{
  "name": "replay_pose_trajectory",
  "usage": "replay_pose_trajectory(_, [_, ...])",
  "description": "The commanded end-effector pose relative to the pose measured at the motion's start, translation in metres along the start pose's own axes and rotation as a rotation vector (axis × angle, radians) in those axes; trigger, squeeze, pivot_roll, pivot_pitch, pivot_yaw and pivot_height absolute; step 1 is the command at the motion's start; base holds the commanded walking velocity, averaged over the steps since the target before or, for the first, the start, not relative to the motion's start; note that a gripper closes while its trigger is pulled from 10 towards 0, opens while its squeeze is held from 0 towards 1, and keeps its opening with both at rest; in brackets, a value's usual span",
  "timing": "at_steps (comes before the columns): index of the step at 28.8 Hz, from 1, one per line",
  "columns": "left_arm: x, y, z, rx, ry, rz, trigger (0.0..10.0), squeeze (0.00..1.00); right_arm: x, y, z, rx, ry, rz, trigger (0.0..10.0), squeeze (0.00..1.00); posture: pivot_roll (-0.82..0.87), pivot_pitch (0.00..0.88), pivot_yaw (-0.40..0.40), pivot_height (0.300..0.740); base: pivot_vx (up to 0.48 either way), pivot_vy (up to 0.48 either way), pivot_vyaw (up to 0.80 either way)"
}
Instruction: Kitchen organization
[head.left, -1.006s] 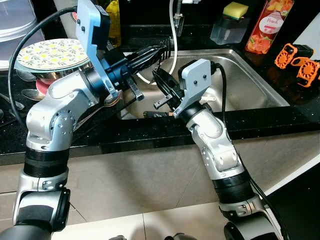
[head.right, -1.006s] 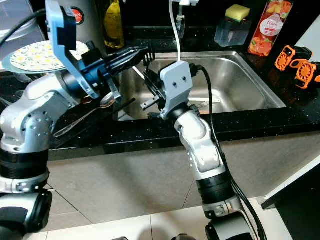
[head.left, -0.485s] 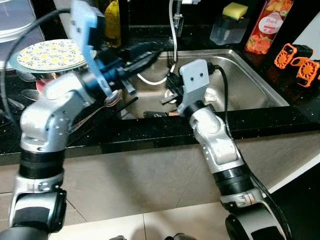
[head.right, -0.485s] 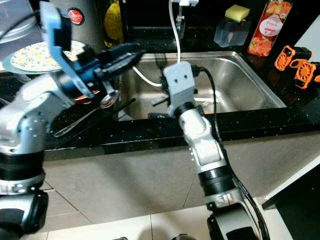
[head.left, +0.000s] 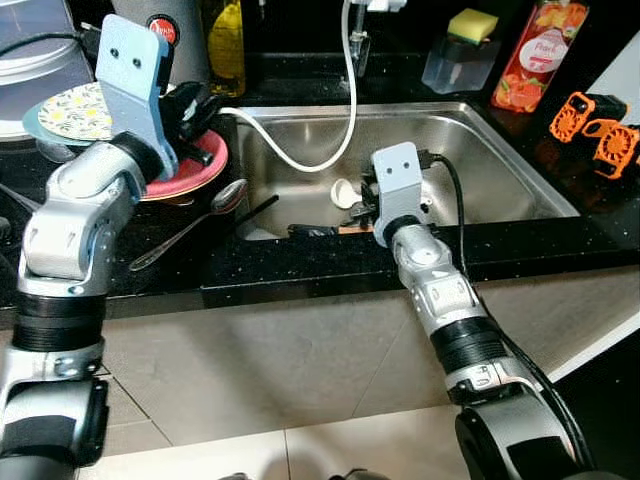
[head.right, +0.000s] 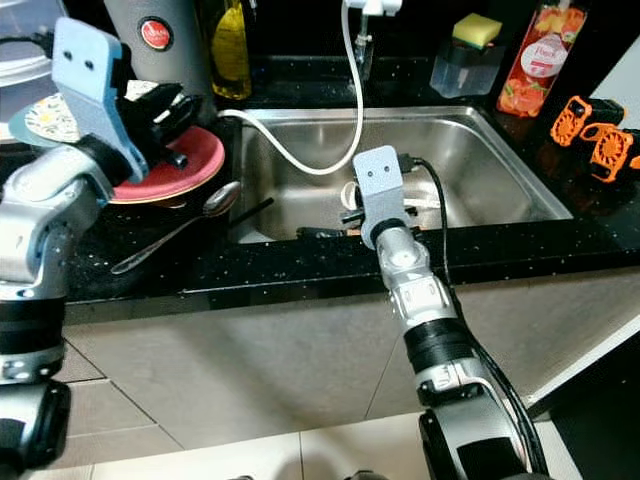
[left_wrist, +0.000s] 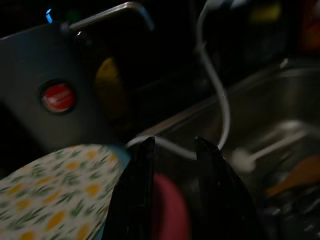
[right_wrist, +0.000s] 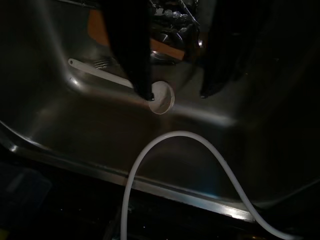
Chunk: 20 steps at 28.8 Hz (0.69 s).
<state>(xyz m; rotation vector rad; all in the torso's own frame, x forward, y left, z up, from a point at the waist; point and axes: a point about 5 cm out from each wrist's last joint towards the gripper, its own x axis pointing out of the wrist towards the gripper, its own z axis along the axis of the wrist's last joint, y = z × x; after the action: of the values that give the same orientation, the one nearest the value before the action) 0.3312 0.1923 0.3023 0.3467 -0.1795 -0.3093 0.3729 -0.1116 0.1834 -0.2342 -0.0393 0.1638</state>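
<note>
My left gripper (head.left: 200, 105) hovers at the far rim of a red plate (head.left: 195, 165) on the black counter left of the sink. In the left wrist view its fingers (left_wrist: 135, 200) stand slightly apart, with the red plate (left_wrist: 167, 210) showing between them. A yellow-patterned plate (head.left: 70, 110) lies stacked behind it. My right gripper (head.left: 358, 198) reaches down into the steel sink (head.left: 500, 160). It is open, its fingers (right_wrist: 130, 50) either side of a white spoon (right_wrist: 162, 97) on the sink floor, apart from it.
A metal spoon (head.left: 205, 210) and a black stick (head.left: 258, 209) lie on the counter by the sink's left edge. A white hose (head.left: 300, 150) loops into the sink. A dark-handled utensil (head.left: 320, 230) lies along its near wall. Sponge holder (head.left: 465, 45), peach bottle (head.left: 535, 55) and orange parts (head.left: 595, 120) stand behind and right.
My left arm has swung back from over the sink to the red plate on the counter. My right gripper has dropped lower into the sink, above the white spoon.
</note>
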Motion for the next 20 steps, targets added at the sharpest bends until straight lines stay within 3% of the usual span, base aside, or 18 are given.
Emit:
replay_pose_trajectory(1, [0.001, 0.0, -0.012, 0.02, 0.081, 0.011, 10.0, 0.0, -0.001, -0.005, -0.015, 0.001, 0.061, -0.024, 10.0, 1.0, 0.14, 0.004, -0.03, 0.74, 0.0, 0.0, 0.0])
replay_pose_trajectory(5, [0.004, -0.001, -0.013, 0.011, 0.109, 0.033, 10.0, 0.0, 0.0, -0.013, -0.009, 0.013, 0.026, -0.058, 10.0, 1.0, 0.13, 0.002, -0.023, 0.74, 0.0, 0.0, 0.0])
replay_pose_trajectory(6, [0.006, -0.001, -0.012, -0.025, 0.111, 0.04, 10.0, 0.0, -0.001, -0.016, -0.005, 0.023, 0.006, -0.068, 10.0, 0.42, 0.13, 0.002, -0.023, 0.74, 0.0, 0.0, 0.0])
replay_pose_trajectory(7, [0.007, 0.0, -0.008, -0.067, 0.101, 0.044, 10.0, 0.0, -0.001, -0.02, -0.002, 0.036, -0.012, -0.082, 10.0, 0.04, 0.12, 0.002, -0.018, 0.74, 0.0, 0.0, 0.0])
replay_pose_trajectory(9, [0.009, 0.002, -0.004, -0.101, 0.102, 0.073, 10.0, 0.0, -0.002, -0.026, 0.004, 0.057, -0.038, -0.104, 10.0, 0.0, 0.12, 0.001, -0.016, 0.74, 0.0, 0.0, 0.0])
replay_pose_trajectory(12, [0.011, 0.009, 0.007, 0.014, 0.106, 0.18, 10.0, 0.0, -0.004, -0.038, 0.016, 0.1, -0.044, -0.118, 10.0, 0.0, 0.11, 0.0, -0.009, 0.74, 0.0, 0.0, 0.0])
replay_pose_trajectory(13, [0.011, 0.01, 0.009, -0.001, 0.092, 0.2, 10.0, 0.0, -0.004, -0.043, 0.02, 0.098, -0.04, -0.124, 10.0, 0.0, 0.11, 0.0, -0.008, 0.74, 0.0, 0.0, 0.0])
replay_pose_trajectory(14, [0.011, 0.01, 0.009, -0.001, 0.092, 0.2, 10.0, 0.0, -0.004, -0.043, 0.02, 0.098, -0.04, -0.124, 10.0, 0.0, 0.11, 0.0, -0.008, 0.74, 0.0, 0.0, 0.0])
replay_pose_trajectory(16, [0.008, 0.008, 0.016, -0.033, 0.018, 0.196, 10.0, 0.0, -0.007, -0.061, 0.04, 0.1, -0.047, -0.144, 10.0, 0.0, 0.11, 0.0, -0.005, 0.74, 0.0, 0.0, 0.0])
replay_pose_trajectory(17, [0.008, 0.008, 0.016, -0.033, 0.018, 0.196, 10.0, 0.0, -0.007, -0.061, 0.04, 0.1, -0.047, -0.144, 10.0, 0.0, 0.11, 0.0, -0.005, 0.74, 0.0, 0.0, 0.0])
replay_pose_trajectory(18, [0.006, 0.002, 0.015, -0.049, 0.061, 0.102, 10.0, 0.0, -0.012, -0.072, 0.054, 0.103, -0.071, -0.105, 10.0, 0.0, 0.11, 0.0, -0.003, 0.74, 0.0, 0.0, 0.0])
replay_pose_trajectory(20, [0.005, -0.001, 0.015, -0.048, 0.083, 0.061, 10.0, 0.0, -0.015, -0.079, 0.06, 0.116, -0.077, -0.088, 10.0, 0.0, 0.11, 0.0, -0.003, 0.74, 0.0, 0.0, 0.0])
